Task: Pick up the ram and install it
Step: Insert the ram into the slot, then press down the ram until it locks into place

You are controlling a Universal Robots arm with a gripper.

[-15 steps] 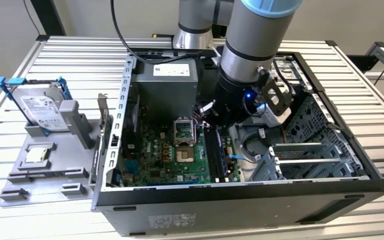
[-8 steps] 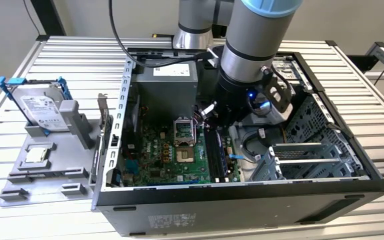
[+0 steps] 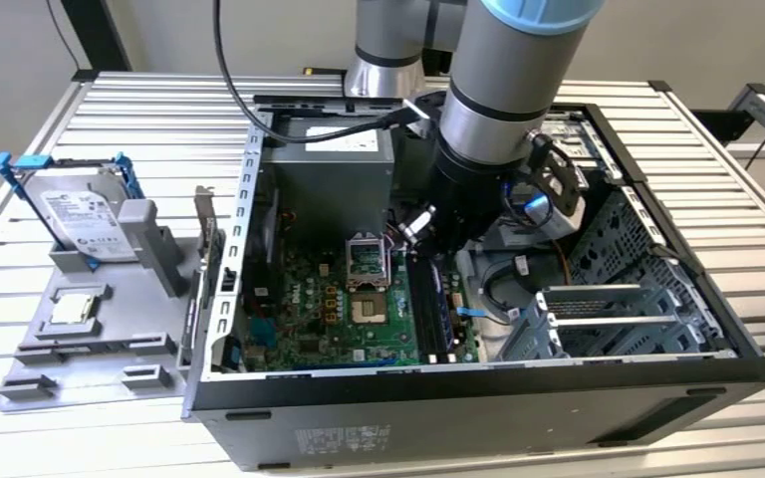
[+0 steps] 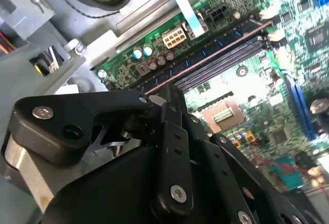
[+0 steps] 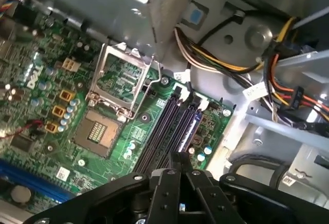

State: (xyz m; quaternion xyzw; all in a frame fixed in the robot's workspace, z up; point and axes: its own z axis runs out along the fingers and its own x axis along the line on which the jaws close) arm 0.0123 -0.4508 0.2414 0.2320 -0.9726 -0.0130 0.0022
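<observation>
The ram (image 4: 211, 56) stands on edge along the memory slots (image 5: 164, 126) of the motherboard (image 3: 316, 319), inside the open computer case (image 3: 489, 408). In the first wrist view the ram (image 5: 189, 126) shows as a bluish strip in the outermost slot. My gripper (image 3: 422, 231) reaches down into the case, right over those slots. In both wrist views its black fingers (image 4: 172, 131) come together at the ram's near end, and the rest of the stick shows beyond the gripper. The gripper (image 4: 167, 91) looks shut on the ram.
An open processor socket (image 5: 110, 106) lies beside the slots. Cable bundles (image 5: 231, 64) and a metal drive cage (image 3: 622, 319) crowd the other side. Outside the case at the exterior view's left, a grey fixture (image 3: 91, 344) holds a hard drive (image 3: 84, 214) and a square chip (image 3: 75, 309).
</observation>
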